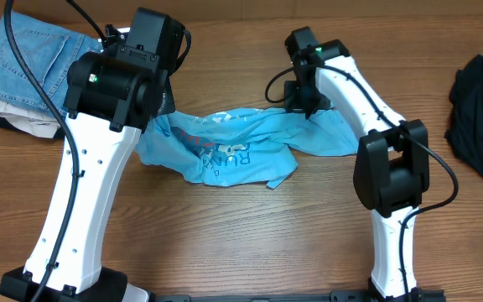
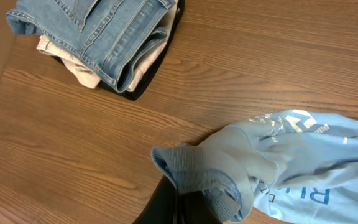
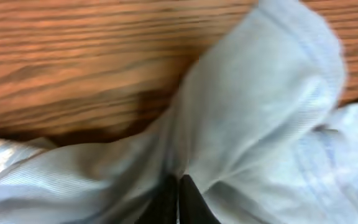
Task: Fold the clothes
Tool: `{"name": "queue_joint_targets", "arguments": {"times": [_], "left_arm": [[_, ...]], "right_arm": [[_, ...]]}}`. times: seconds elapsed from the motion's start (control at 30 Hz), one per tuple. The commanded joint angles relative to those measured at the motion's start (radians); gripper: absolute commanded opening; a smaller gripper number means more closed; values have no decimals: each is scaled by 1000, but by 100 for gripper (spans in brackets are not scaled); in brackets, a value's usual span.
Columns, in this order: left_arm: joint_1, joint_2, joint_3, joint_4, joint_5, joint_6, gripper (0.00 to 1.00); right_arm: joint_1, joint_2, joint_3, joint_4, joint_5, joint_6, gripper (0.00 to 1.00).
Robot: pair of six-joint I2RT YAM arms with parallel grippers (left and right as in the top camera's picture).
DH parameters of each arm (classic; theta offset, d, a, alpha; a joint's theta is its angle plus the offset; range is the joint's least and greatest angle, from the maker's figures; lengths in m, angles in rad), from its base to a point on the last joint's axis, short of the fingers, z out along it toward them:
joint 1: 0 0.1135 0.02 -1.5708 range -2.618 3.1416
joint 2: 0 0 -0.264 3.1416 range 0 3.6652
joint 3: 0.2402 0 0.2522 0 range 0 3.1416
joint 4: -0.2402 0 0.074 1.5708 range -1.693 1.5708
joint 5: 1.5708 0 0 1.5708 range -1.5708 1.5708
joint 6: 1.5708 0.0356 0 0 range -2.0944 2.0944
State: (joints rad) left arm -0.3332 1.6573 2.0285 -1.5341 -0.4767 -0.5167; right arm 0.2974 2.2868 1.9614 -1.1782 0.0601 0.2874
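Two claws pinch a crumpled sky-blue cotton T-shirt point(image 1: 225, 144) with white-and-red lettering. It lies bunched in the middle of the wooden worktop point(image 1: 225, 243), its long axis running side to side between the arms. The left claw point(image 2: 178, 198) is closed tight on a hemmed edge at the shirt's left end. The right claw point(image 3: 178, 190) is clamped as narrowly on a fold right of the middle. Most of the cloth sags toward the robot's bases, so flattening it likely means drawing the ends apart. A folded stack of blue jeans point(image 1: 23, 63) sits far left, a dark garment point(image 1: 480, 117) far right.
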Motion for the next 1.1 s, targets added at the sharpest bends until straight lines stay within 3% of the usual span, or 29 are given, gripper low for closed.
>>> {"name": "queue_joint_targets", "arguments": {"times": [0.0,0.17,0.47,0.83,1.07], "left_arm": [[31,3,2,19,-32,28,4],[96,3,45,109,-32,111,4],[157,2,329,145,-29,176,4],[156,-20,625,173,-21,233,4],[156,-80,639,280,202,260,4]], "right_arm": [[-51,1,11,-11,17,1,4],[-127,-98,170,-113,17,-6,4],[-243,-208,503,-255,17,-33,4],[-312,-399,614,-246,29,-52,4],[-346,-544,633,-264,32,-79,4]]}}
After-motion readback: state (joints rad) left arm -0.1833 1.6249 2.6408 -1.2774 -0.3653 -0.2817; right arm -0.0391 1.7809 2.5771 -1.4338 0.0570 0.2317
